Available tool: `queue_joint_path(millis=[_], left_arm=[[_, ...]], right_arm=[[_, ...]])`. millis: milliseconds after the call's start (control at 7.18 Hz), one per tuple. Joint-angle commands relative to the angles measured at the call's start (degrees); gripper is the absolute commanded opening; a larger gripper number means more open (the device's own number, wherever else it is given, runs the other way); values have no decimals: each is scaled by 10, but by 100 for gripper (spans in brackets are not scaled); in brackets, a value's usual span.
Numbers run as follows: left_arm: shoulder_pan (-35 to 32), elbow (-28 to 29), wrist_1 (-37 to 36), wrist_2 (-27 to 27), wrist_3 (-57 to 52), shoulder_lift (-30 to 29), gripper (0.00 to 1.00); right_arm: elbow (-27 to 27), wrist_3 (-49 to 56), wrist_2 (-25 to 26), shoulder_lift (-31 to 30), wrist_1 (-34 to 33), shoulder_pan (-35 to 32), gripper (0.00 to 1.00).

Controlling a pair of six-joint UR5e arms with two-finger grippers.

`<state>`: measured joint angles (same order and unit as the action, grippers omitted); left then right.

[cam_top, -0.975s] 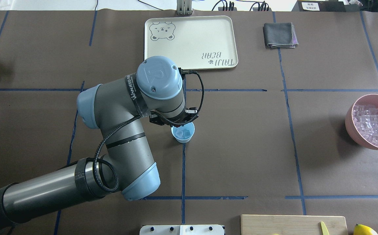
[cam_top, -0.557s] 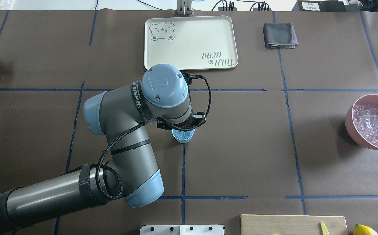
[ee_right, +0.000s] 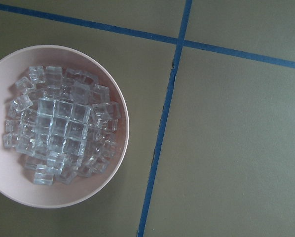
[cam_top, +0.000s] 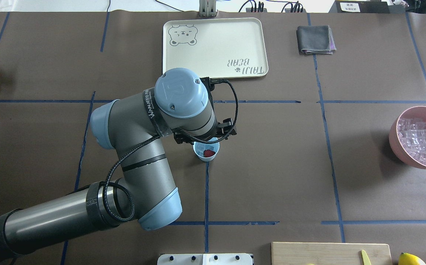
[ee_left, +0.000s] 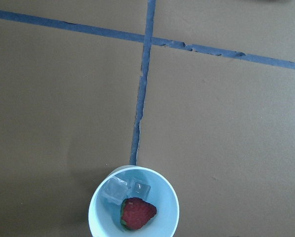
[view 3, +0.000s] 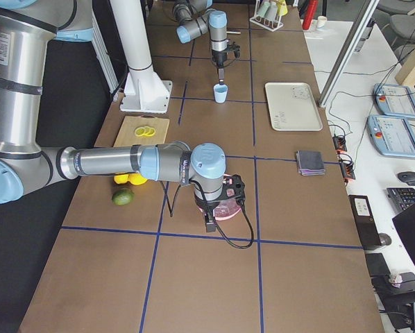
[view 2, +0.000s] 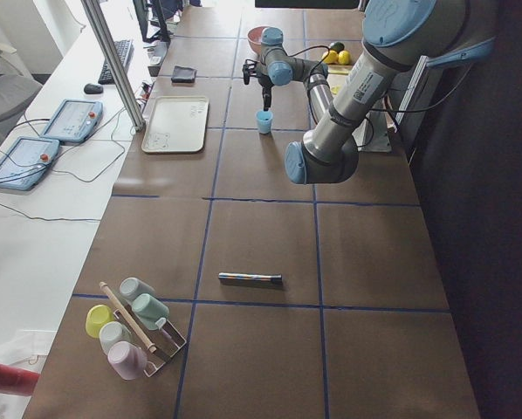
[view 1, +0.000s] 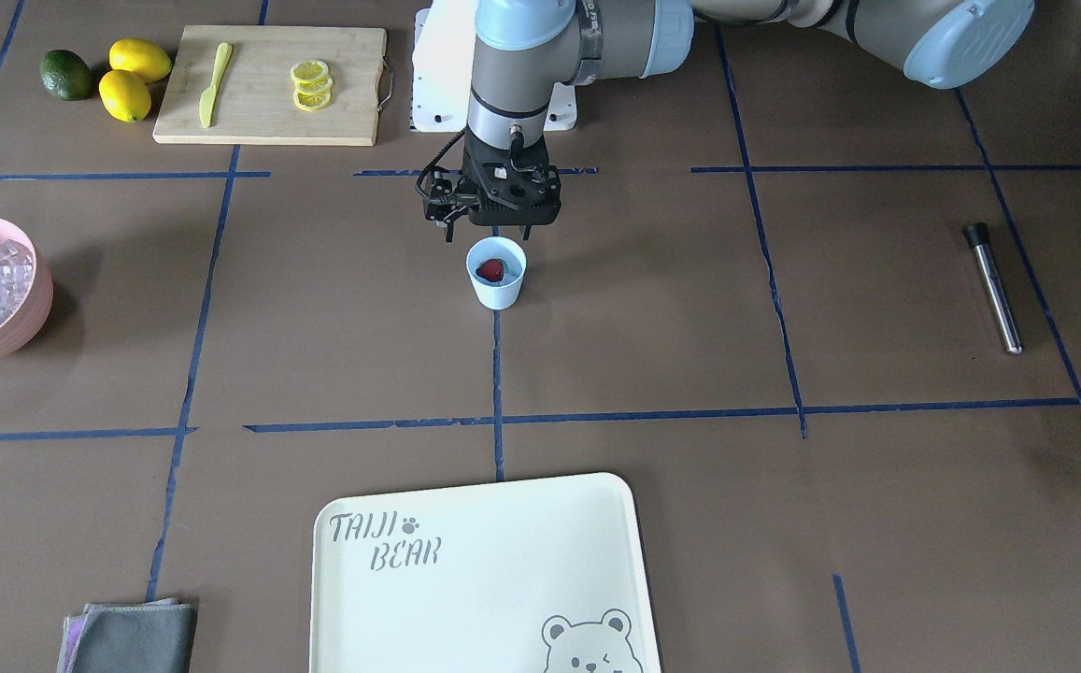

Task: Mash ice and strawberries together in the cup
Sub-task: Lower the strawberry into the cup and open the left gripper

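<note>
Two ice cubes and one strawberry lie whole in the cup. The left hand hovers just above it, open and empty; mashing seems not yet begun.

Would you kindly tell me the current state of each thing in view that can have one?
cup: upright, holding strawberry and ice.
strawberry: whole, unmashed, in the cup.
ice: whole cubes in the cup.
left gripper: open, empty, above the cup.
pink bowl: upright, filled with ice cubes.
right gripper: over the pink bowl; open or shut unclear.
metal rod: lying flat, unheld.
cloth: folded.
</note>
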<state>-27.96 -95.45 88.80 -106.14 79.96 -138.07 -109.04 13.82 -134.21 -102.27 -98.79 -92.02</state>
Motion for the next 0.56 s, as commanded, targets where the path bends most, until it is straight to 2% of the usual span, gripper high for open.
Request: queue_joint_path(millis=[0,139,278,418], left_arm=[[-19,-46,-29,-4,-85,53,100],[-35,-106,-80,-6,-155,99,100],[-66,-161,-100,-15,-239,145,100],[-109,-189,-100,-68,-297,195,100]], right_arm=[[2,1,1,0,0,0,99],[2,2,2,0,0,0,99],[2,4,2,0,0,0,99],[3,2,2,0,0,0,99]])
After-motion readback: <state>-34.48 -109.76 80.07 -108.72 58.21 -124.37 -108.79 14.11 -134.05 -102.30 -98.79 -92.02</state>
